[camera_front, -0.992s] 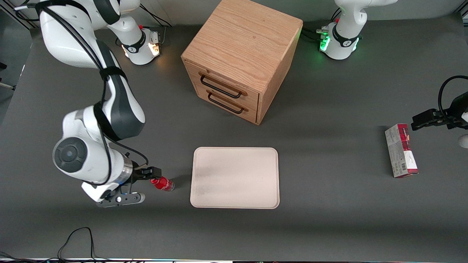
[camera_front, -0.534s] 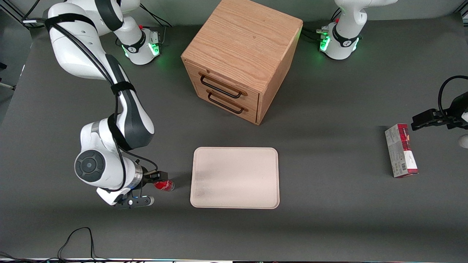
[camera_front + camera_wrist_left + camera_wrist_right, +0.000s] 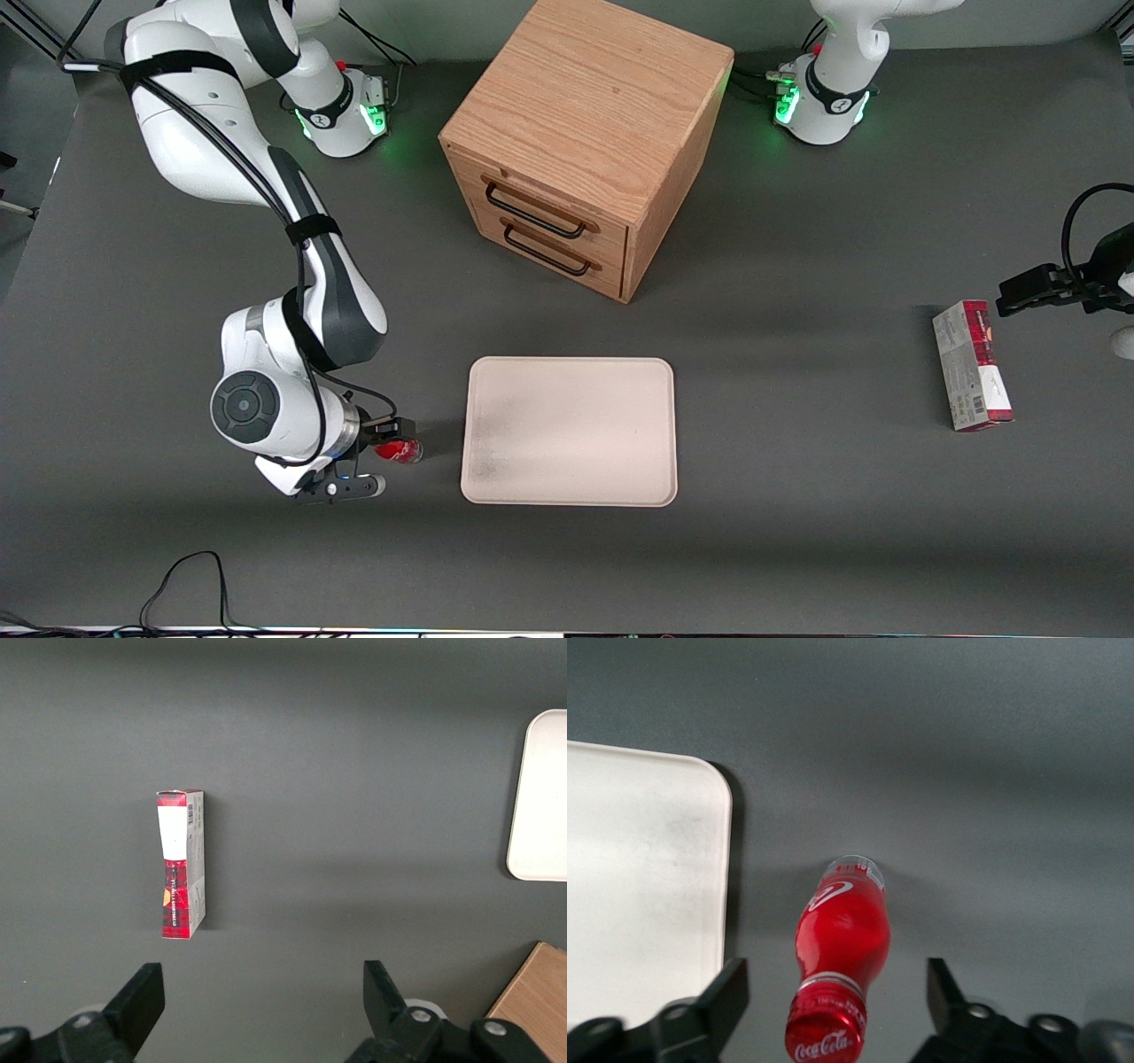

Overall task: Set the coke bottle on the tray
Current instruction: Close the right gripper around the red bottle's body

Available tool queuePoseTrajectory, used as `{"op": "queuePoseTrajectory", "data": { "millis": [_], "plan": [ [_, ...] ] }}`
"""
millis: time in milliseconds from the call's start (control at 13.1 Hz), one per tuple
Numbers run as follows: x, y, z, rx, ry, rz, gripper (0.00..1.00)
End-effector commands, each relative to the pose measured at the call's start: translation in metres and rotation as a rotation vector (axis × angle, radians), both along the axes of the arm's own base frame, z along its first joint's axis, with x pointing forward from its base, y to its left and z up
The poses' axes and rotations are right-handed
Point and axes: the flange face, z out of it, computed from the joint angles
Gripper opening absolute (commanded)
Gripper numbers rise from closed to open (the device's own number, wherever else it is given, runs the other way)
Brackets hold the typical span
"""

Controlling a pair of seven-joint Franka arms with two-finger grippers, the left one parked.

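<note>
Red coke bottle (image 3: 840, 952) stands on the table beside cream-white tray (image 3: 569, 431).

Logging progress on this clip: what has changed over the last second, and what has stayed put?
The right arm has lowered its pincer almost straight down over the coke bottle, fingers open on either side of it, nothing gripped yet. The bottle, tray, drawer cabinet and carton have not moved.

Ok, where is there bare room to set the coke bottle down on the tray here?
The whole tray is bare inside its low rim. The coke bottle stands on the table beside the tray's edge, with the open gripper around it. The wooden cabinet and the carton lie well apart from the tray.
</note>
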Motion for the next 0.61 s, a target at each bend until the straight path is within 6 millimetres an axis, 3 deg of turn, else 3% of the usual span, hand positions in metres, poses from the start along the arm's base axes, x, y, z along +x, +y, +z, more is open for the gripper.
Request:
{"op": "queuePoseTrajectory", "data": {
  "millis": [0, 382, 534],
  "plan": [
    [-0.002, -0.001, 0.005, 0.012, -0.008, -0.025, 0.26],
    [-0.002, -0.002, 0.009, 0.013, -0.011, -0.027, 0.14],
    [0.002, -0.002, 0.03, 0.018, -0.038, -0.026, 0.13]
  ]
}}
